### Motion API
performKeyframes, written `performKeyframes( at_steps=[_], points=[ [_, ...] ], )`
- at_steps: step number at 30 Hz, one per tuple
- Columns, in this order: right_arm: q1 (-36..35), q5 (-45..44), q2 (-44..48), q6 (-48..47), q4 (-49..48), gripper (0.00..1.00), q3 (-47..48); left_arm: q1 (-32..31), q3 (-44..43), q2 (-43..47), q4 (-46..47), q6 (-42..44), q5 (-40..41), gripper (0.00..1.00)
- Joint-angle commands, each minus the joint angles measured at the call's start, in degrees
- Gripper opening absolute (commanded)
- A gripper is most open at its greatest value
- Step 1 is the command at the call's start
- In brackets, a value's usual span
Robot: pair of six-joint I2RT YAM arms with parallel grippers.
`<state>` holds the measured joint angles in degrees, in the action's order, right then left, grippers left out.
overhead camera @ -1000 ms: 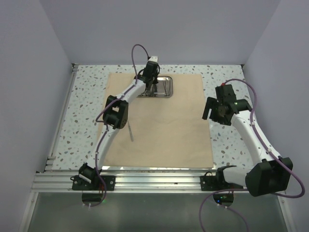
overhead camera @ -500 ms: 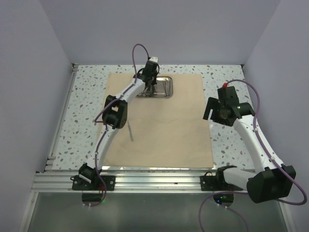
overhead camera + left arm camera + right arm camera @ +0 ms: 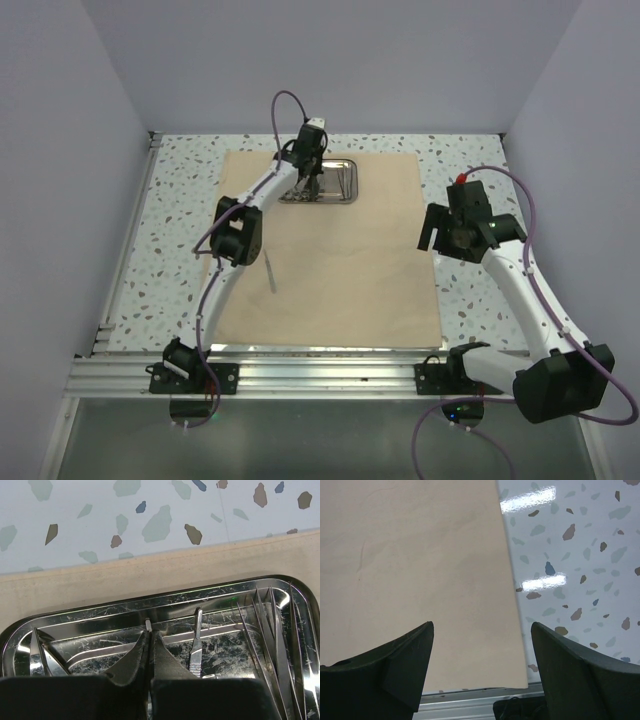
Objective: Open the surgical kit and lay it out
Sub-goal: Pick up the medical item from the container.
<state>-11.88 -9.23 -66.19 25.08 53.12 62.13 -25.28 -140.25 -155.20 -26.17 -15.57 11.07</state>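
The tan cloth wrap (image 3: 330,260) lies spread flat on the table. The shiny steel tray (image 3: 348,190) sits at its far edge. My left gripper (image 3: 305,187) reaches down into the tray. In the left wrist view its jaws (image 3: 149,632) are shut on a slim silver instrument (image 3: 148,624) whose tip pokes out past the fingertips. A scalpel handle (image 3: 196,647) lies just to the right, and thin tweezers (image 3: 270,630) lie at the tray's right end. One slim instrument (image 3: 270,272) lies alone on the cloth. My right gripper (image 3: 450,235) hovers open over the cloth's right edge (image 3: 512,605), empty.
The speckled tabletop (image 3: 180,200) surrounds the cloth. An aluminium rail (image 3: 320,375) runs along the near edge with both arm bases on it. White walls enclose the left, back and right. Another silver piece (image 3: 35,655) rests at the tray's left end.
My left gripper has closed inside the tray onto the slim instrument. The right arm has shifted slightly, its gripper still open.
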Motion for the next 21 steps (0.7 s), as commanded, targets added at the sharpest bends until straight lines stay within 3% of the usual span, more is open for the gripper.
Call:
performKeyframes(
  at_steps=[1, 8, 11, 21],
  points=[
    [-0.2, 1.1, 1.2, 0.2, -1.3, 0.83, 0.2, 1.0, 3.4, -1.1, -12.7, -2.4, -5.9, 0.0],
    [-0.2, 0.4, 2.1, 0.2, -1.3, 0.83, 0.3, 3.3, 13.8, 9.7, 5.4, -10.9, -14.0, 0.0],
    [-0.1, 0.0, 2.6, 0.3, -1.3, 0.83, 0.4, 3.7, 12.5, 11.7, 9.8, -13.9, -17.0, 0.0],
    [0.5, 0.1, 3.4, 0.4, -1.1, 0.83, 0.7, 5.3, 10.0, 15.2, 13.6, -18.9, -21.1, 0.0]
  ],
)
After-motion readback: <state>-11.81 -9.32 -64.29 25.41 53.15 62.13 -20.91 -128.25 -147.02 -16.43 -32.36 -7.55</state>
